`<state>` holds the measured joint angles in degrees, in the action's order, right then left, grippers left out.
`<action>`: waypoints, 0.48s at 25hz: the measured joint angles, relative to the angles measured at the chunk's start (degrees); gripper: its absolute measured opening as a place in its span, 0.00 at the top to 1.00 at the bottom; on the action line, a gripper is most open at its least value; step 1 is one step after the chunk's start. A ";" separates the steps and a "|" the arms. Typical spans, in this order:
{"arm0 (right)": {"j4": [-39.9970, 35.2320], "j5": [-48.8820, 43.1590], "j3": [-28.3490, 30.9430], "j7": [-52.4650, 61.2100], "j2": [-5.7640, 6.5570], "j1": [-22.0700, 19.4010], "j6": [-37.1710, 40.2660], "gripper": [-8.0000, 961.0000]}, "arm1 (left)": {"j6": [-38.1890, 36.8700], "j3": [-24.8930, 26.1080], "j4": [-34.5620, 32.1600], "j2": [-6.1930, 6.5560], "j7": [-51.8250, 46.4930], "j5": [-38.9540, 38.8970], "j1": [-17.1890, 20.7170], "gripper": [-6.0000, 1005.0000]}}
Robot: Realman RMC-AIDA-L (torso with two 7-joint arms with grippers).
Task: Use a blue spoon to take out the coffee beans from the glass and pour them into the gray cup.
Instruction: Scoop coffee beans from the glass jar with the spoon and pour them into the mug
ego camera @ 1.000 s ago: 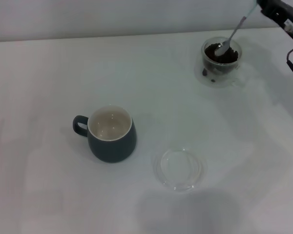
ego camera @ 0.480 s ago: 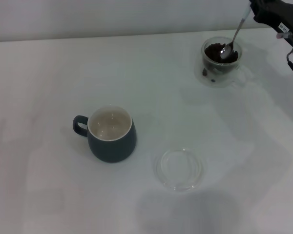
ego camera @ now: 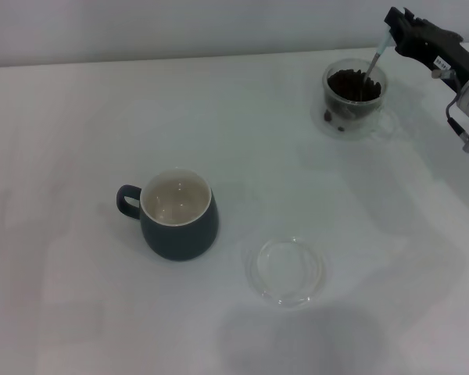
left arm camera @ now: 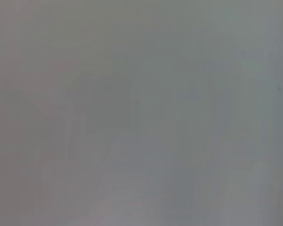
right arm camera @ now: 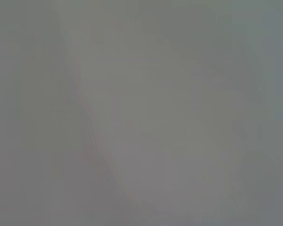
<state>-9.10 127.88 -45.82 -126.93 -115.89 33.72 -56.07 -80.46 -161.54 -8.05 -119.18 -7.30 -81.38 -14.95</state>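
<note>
Head view shows the right gripper (ego camera: 392, 30) at two o'clock, clamped on the blue spoon (ego camera: 374, 58), whose bowl is sunk among the coffee beans (ego camera: 352, 84) in the glass (ego camera: 353, 98). The gray cup (ego camera: 178, 215) stands well apart at eight o'clock on the white table (ego camera: 78, 117) (a clear round dish (ego camera: 288, 271) lies near it, at five o'clock).
</note>
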 joint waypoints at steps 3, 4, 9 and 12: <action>0.12 0.03 0.12 4.14 -0.02 0.15 0.71 0.84 | 0.44 -0.01 -0.02 0.00 0.00 0.00 0.01 0.14; 0.12 0.08 0.18 5.76 -0.03 0.20 1.26 0.84 | 0.48 0.00 -0.02 0.00 0.00 0.00 0.01 0.14; 0.14 0.92 0.41 13.70 -0.12 0.29 4.74 0.84 | 0.55 -0.01 0.07 0.00 0.00 0.00 0.01 0.14; 0.15 1.73 0.46 16.76 -0.13 0.29 5.51 0.84 | 0.56 0.00 0.17 0.00 0.00 0.00 0.01 0.14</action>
<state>-8.96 129.61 -45.36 -110.17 -116.02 34.01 -50.56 -79.90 -161.54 -7.88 -119.18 -7.30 -81.39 -14.94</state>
